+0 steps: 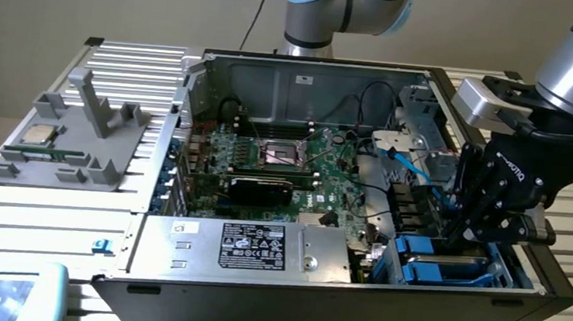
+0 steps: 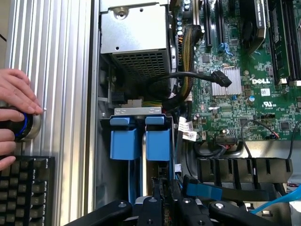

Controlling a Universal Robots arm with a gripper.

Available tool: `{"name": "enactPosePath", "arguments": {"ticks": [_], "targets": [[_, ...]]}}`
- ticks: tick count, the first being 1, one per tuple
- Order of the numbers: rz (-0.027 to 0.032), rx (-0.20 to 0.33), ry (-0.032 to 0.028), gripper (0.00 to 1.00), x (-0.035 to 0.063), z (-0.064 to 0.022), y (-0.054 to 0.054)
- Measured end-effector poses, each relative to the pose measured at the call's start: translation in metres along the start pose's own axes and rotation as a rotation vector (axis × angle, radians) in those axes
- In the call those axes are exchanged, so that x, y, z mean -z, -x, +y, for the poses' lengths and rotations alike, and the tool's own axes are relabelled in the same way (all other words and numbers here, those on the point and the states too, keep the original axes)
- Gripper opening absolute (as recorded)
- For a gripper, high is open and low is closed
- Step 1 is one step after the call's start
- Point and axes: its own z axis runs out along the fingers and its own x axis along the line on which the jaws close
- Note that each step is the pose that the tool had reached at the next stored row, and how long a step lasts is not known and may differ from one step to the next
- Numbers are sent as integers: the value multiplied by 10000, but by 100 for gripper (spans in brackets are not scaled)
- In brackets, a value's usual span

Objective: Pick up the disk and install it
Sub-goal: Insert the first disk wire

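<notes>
The gripper (image 1: 463,237) is down in the bay at the case's near right, nearly shut on the blue disk (image 2: 157,141), which could jam if it tilts.

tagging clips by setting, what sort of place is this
Probably a robotics lab or test bench for computer assembly: an opened desktop computer case with its motherboard exposed sits on a slatted metal table, with a robot arm's gripper reaching into it.
</notes>
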Motion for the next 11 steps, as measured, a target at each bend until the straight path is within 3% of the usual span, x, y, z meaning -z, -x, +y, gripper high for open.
{"name": "enactPosePath", "arguments": {"ticks": [7,9,11], "targets": [[-1,0,-1,17,0,0,0],[-1,1,-1,25,2,0,0],[16,-2,-1,25,7,1,-1]]}}
